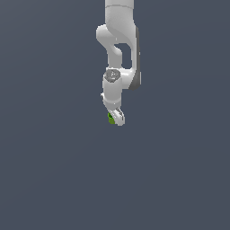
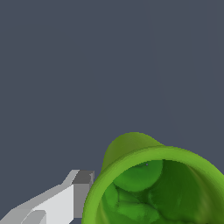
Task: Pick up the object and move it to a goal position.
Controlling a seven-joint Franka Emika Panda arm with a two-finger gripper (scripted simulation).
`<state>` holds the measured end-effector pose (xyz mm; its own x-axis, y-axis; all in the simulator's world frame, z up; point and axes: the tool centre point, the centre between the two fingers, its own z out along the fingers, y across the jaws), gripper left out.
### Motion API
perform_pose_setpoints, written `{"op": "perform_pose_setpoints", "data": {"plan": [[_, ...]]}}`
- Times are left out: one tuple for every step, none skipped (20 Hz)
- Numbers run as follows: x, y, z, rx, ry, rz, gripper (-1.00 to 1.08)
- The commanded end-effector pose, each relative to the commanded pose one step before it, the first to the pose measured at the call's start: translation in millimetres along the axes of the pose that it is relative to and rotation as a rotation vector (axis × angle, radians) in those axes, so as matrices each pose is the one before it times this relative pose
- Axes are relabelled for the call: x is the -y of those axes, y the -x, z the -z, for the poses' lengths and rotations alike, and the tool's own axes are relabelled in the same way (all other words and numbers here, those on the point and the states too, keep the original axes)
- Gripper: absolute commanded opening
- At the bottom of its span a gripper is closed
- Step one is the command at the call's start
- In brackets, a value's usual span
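The object (image 1: 110,118) is a small bright green cup-like piece held at the tip of my white gripper (image 1: 115,119), below the arm in the exterior view. In the wrist view the green cup (image 2: 131,148) fills the near corner, its darker hollow centre open toward the camera. One grey-tipped finger (image 2: 82,188) presses against its rim. The other finger is hidden behind the cup. The gripper is shut on the object.
Only a plain dark grey-blue surface shows all around in both views. The white arm (image 1: 119,40) comes down from the top of the exterior view.
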<state>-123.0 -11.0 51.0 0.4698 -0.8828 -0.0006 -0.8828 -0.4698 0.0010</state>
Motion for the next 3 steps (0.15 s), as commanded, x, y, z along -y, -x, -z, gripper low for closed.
{"op": "perform_pose_setpoints", "data": {"plan": [[-1.07, -0.57, 0.59, -0.00053, -0.00132, 0.00063, -1.0], [0.43, -0.13, -0.01, 0.0, 0.0, 0.0, -1.0], [0.19, -0.03, -0.01, 0.0, 0.0, 0.0, -1.0]]}}
